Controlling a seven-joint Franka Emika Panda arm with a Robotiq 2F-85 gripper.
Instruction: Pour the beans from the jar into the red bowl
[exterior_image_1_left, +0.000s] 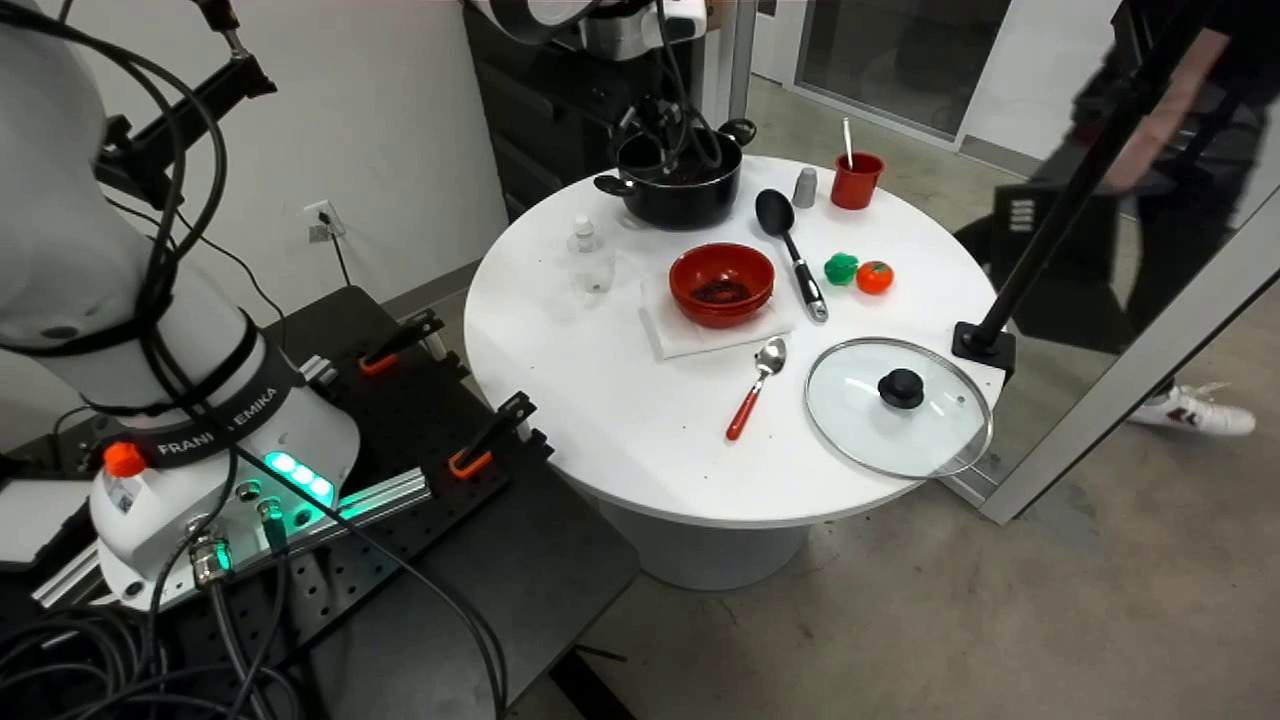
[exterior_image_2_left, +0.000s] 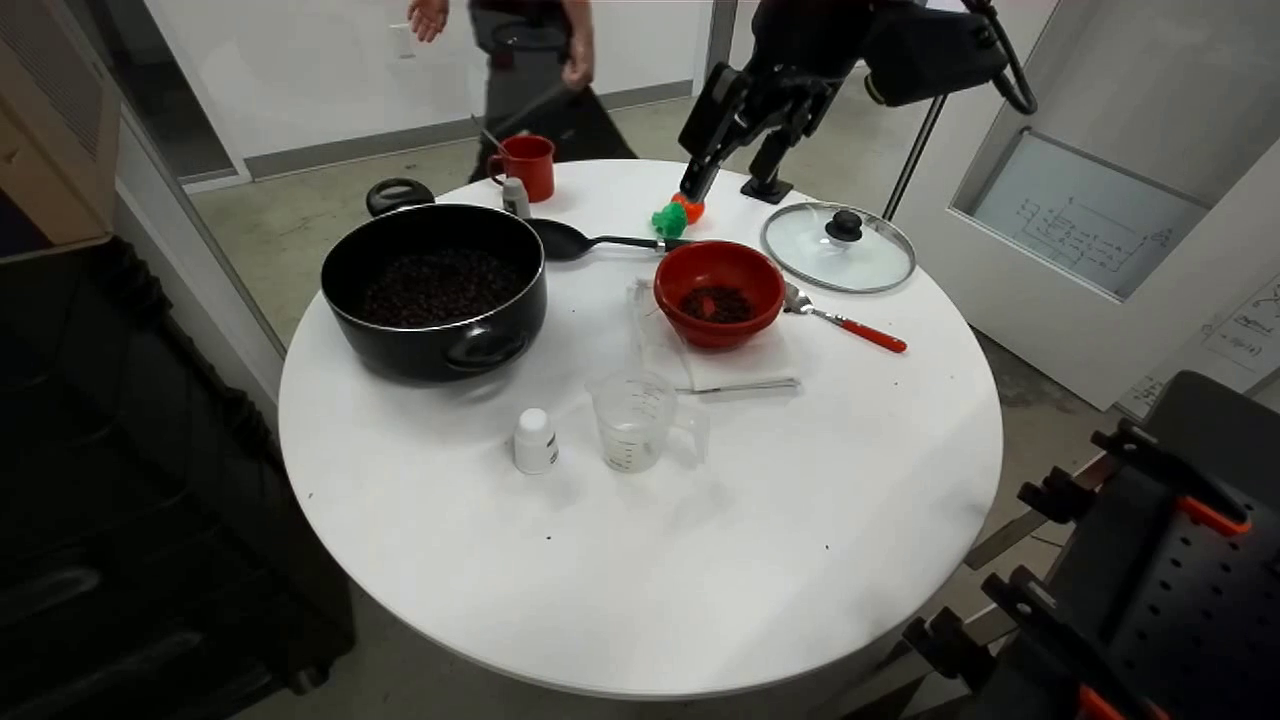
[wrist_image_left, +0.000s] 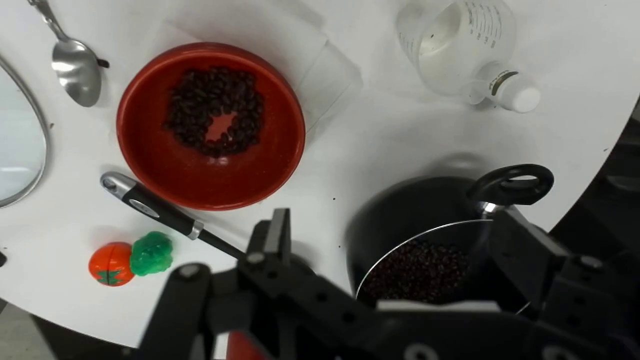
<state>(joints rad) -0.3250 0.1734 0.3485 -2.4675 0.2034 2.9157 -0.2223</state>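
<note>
Filling the middle of an exterior view is a round white bench (exterior_image_2_left: 700, 580). The claw (wrist_image_left: 395, 220) hangs over it, fingers (wrist_image_left: 279, 237) spread wide in the wrist view. At left stands a two-handled black pot (exterior_image_2_left: 395, 345); at far right lies a glass lid (exterior_image_2_left: 836, 256) with a black knob (exterior_image_2_left: 843, 225). Between them, the red bowl (exterior_image_2_left: 715, 264), holding dark beans (exterior_image_2_left: 718, 304), sits on a folded white napkin (exterior_image_2_left: 750, 362). Nearer than the bowl, the clear measuring jug (exterior_image_2_left: 635, 420) stands upright, just right of a white-capped bottle (exterior_image_2_left: 535, 445).

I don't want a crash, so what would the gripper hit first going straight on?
Probably the pot, whose side shows ahead of the gripper in the wrist view; depth is unclear.
</note>
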